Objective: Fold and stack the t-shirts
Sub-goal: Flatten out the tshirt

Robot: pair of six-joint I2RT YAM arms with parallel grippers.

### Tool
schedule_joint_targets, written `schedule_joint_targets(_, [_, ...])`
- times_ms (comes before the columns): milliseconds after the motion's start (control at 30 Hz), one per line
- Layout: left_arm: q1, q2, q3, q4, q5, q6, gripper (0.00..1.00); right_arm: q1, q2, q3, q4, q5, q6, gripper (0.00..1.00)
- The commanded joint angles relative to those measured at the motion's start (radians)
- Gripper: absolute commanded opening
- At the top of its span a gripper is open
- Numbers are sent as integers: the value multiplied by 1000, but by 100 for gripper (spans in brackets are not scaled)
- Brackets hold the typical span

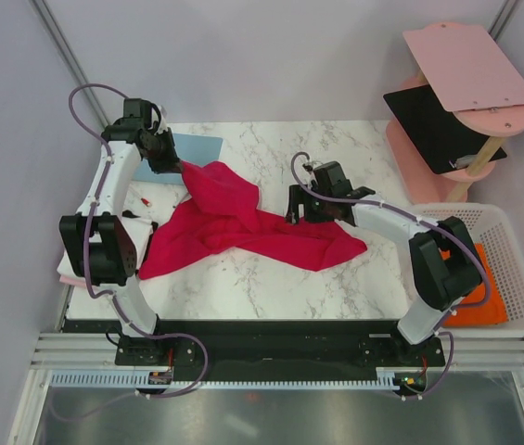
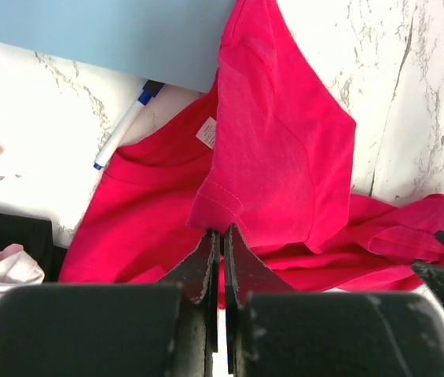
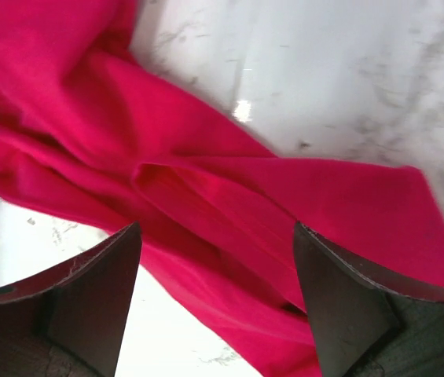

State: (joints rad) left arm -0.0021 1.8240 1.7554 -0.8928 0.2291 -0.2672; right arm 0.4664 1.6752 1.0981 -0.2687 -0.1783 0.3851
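1. The crimson t-shirt (image 1: 234, 227) lies crumpled across the middle of the marble table (image 1: 271, 287). It spreads from the centre-left of the overhead view to a tail at centre-right.
2. The left gripper (image 1: 180, 169) sits in the upper left of the overhead view, at the shirt's uppermost corner. There the cloth rises in a peak off the table.
3. In the left wrist view, the left gripper (image 2: 222, 236) has its jaws pressed together on a hemmed edge of the shirt (image 2: 284, 157). This looks like a sleeve, though the fold makes that hard to confirm.
4. The right gripper (image 1: 297, 211) is right of centre in the overhead view, above the shirt's right-hand tail.
5. In the right wrist view, the right gripper (image 3: 218, 267) has its jaws wide apart, with rumpled red cloth (image 3: 206, 196) between and below them. I cannot tell whether the fingertips (image 3: 96, 290) touch the fabric.
6. A light-blue board (image 1: 197, 148) lies at the far left of the table, with its near edge just beside the raised cloth.
7. A marker pen (image 2: 123, 129) lies near the shirt's collar, partly under the board.
8. An orange t-shirt (image 1: 484, 297) lies in the white basket (image 1: 512, 269) at the right edge.
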Motion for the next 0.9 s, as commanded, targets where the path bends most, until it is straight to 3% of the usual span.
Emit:
schedule_joint_targets(0, [1,-29,16,-26,10,20,2,80,52,62,56,-49,-3,84])
schedule_joint_targets(300, [1,-31,6,-28,6,25,2,132,122,108,65,-29,26,81])
schedule_joint_targets(433, [1,-32,6,-26,6,25,2,140,175,112,86,9,44,69])
schedule_joint_targets(600, [1,-35,4,-26,6,31,2,164,216,115,117,60,48,64])
schedule_joint_targets(633, [1,-35,4,-28,4,31,2,166,221,123,114,68,47,54])
schedule_joint_targets(733, [1,-46,7,-28,0,31,2,170,198,112,121,123,58,10])
schedule_joint_targets(867, [34,-71,13,-28,-10,29,2,170,101,82,135,220,60,0])
